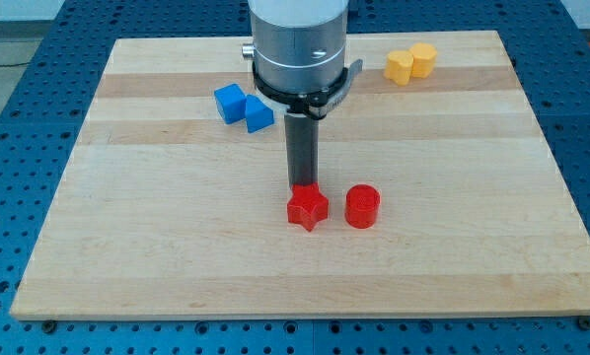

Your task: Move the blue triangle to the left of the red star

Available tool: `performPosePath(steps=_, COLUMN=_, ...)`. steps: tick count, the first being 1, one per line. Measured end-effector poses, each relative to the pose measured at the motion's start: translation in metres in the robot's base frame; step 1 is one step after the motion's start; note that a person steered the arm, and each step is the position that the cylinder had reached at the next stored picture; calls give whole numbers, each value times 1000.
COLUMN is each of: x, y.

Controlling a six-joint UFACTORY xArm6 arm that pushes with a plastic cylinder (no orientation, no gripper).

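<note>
Wooden surface (127, 247), pale and planked, resting on a blue perforated bench. Above it the arm's grey cylindrical housing (300, 44) carries a straight dark rod; there is no claw on this rig, so nothing opens, closes or holds. My tip (303, 187) stands just behind the red star (307, 208), at or very near its far edge; contact cannot be confirmed. A red cylinder (362, 207) sits just beside the star on the view's right. Toward the view's top left of the tip lie the blue cube (230, 102) and, touching or nearly touching it, the blue triangle (259, 115), well apart from the star and not yet at its left. Two yellow blocks (411, 63), shapes unclear, sit together near the view's top right. The triangle is judged light, rigid and smooth, apt to slide and to rotate if pushed off-centre; it is best pressed squarely on a flat face, from its upper side, clear of the cube.
</note>
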State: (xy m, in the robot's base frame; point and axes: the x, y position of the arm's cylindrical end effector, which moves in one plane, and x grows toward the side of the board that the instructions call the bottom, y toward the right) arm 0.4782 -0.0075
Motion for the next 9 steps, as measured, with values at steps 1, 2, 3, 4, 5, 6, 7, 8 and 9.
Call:
performPosePath(steps=1, x=0, y=0)
performPosePath(steps=2, x=0, y=-19)
performPosePath(steps=3, x=-6, y=-71)
performPosePath(steps=4, x=-42, y=-124)
performPosePath(steps=5, x=-93, y=-129)
performPosePath(steps=6, x=-129, y=-120)
performPosePath(steps=7, x=-154, y=-94)
performPosePath(steps=8, x=-155, y=-57)
performPosePath(steps=9, x=-131, y=-66)
